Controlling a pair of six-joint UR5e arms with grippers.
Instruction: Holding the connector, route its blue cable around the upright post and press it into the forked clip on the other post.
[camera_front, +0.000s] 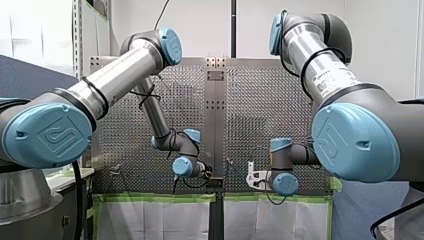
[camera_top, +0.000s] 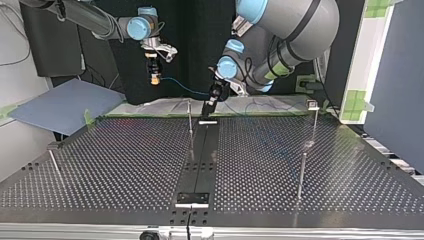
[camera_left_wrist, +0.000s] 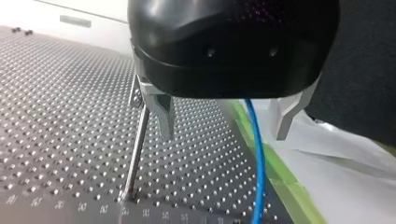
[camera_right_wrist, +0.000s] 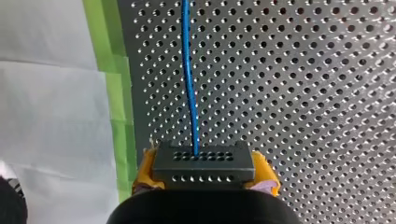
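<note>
My right gripper (camera_right_wrist: 205, 175) has its yellow pads (camera_right_wrist: 145, 170) shut on a black connector (camera_right_wrist: 203, 158). The blue cable (camera_right_wrist: 189, 79) leaves the connector and runs ahead over the perforated table. In the top view my right gripper (camera_top: 155, 76) hangs above the table's far edge, and the cable (camera_top: 182, 87) sags across to my left gripper (camera_top: 210, 105). My left gripper (camera_left_wrist: 224, 135) is open, and the cable (camera_left_wrist: 256, 158) passes loosely between its metal fingers (camera_left_wrist: 164, 116). A thin upright post (camera_left_wrist: 136, 154) stands just beside one finger. Another post (camera_top: 313, 112), with a small head, rises at the top view's right.
More thin posts stand at the top view's near right (camera_top: 301, 172) and near left (camera_top: 54, 161). A black strip (camera_top: 200, 160) runs down the table's middle. Green tape and white sheeting (camera_right_wrist: 56, 93) border the far edge. A grey-blue board (camera_top: 65, 105) leans at the top view's left.
</note>
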